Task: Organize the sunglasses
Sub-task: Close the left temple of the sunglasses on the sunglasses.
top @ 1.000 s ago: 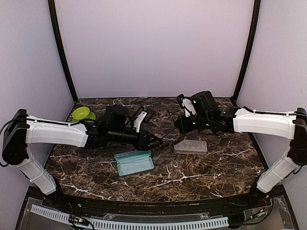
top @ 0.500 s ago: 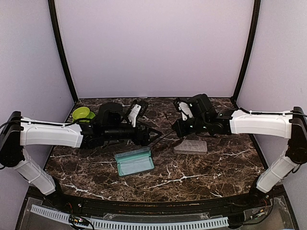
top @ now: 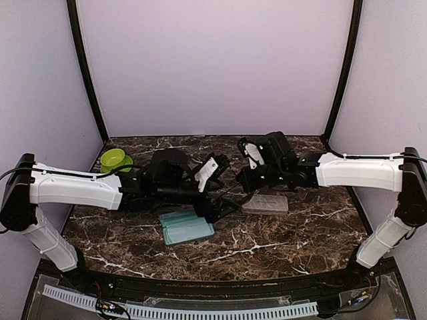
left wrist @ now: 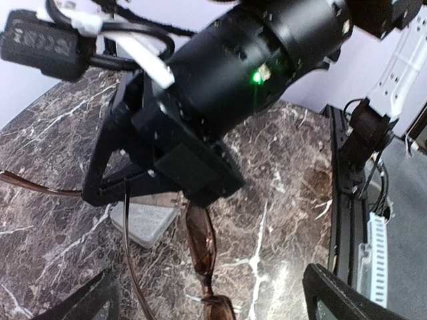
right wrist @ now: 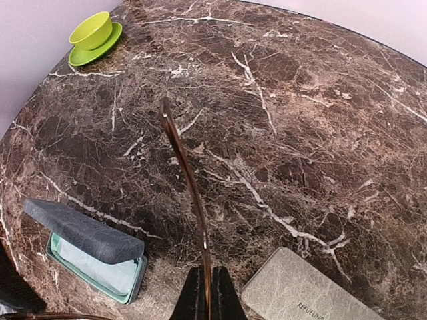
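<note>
Right pincer (right wrist: 203, 283) is clenched on one temple (right wrist: 189, 177) of the reddish-brown sunglasses (left wrist: 200, 243), so the pair is up off the table, hanging just under that pincer. That temple sticks straight out ahead of its fingertips with a bit of a curve. Left pincer (left wrist: 212, 277) is spread wide with nothing in it, pointed right at the other one. What matters, I think: the lenses sit dead ahead of the left pincer, roughly in line with the gap between its fingers. The frame front's long axis runs away from it rather than across the gap. The other temple reaches back toward the left pincer, its end between the open fingers. The left is the only free one near enough to help, and I'd guess it has to close to catch that loose temple. The open case (top: 187, 227) lies below both pincers, closer to the left.
</note>
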Controlling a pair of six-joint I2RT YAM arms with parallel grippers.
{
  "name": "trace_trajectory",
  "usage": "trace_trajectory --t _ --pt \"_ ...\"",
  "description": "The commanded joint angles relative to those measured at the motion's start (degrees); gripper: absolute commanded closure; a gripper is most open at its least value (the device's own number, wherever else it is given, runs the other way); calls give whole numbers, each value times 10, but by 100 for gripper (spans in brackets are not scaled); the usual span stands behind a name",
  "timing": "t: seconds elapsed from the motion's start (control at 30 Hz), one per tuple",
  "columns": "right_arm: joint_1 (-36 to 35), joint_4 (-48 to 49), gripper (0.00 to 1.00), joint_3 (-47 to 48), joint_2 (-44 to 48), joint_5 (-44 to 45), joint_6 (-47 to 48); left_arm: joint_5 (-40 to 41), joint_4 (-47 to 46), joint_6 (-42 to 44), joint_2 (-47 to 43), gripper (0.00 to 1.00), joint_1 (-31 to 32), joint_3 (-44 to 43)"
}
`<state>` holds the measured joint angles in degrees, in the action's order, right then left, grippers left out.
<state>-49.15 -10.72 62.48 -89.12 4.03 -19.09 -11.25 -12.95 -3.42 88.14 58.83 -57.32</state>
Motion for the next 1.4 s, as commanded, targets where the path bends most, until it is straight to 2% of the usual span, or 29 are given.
trace_trajectory --t 0.0,0.17,0.33,0.73,1.0,1.37 --pt "-6 19 100 12 1 -15 -2 30 49 77 29 4 7 -28" --pt "-7 25 100 3 4 -24 -5 53 68 100 56 7 14 -51" --pt "-7 28 100 -2 3 -25 -8 55 86 108 76 14 22 -68" --pt "-7 18 100 3 -4 -23 -11 127 123 138 106 30 42 -96" --pt "-6 11 100 11 -7 -28 -20 162 119 126 103 40 44 -87" --pt "0 5 100 12 -6 -36 -53 170 73 122 84 51 44 -50"
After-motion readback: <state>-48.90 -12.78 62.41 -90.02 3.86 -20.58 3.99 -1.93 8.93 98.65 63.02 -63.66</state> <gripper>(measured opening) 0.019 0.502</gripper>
